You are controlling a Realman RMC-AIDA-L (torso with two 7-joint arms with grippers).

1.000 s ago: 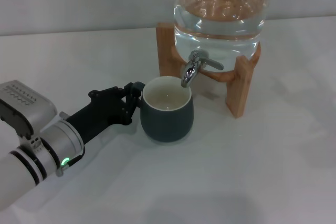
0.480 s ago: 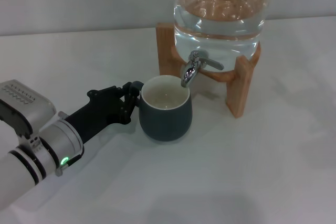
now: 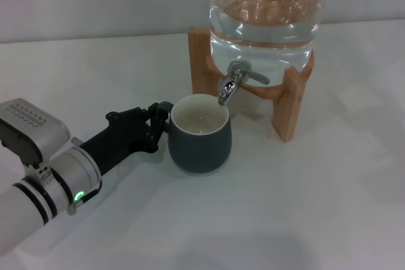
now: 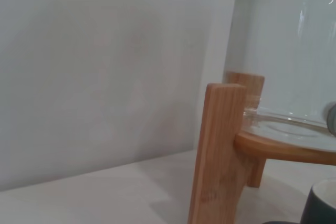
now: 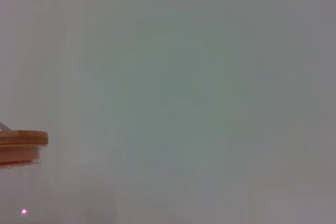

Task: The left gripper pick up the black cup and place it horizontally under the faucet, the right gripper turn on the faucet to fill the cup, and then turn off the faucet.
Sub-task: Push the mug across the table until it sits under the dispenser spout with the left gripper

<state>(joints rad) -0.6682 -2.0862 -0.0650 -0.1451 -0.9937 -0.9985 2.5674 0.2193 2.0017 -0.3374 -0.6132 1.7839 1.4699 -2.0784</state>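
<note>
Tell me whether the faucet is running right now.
Off: no stream falls from the faucet spout into the black cup below, whose cream inside looks dry. The left gripper holds the cup's handle.

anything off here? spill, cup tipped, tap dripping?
Nothing stands out. The black cup sits upright on the table, its rim just below the faucet spout, with the left gripper at its handle. No water is running and no spill shows. The right gripper isn't visible.

Black cup [image 3: 200, 144]: matt glazed ceramic. Faucet [image 3: 233, 81]: shiny chrome. Jar [image 3: 266, 11]: clear glass; stand [image 3: 286, 104]: smooth wood.
</note>
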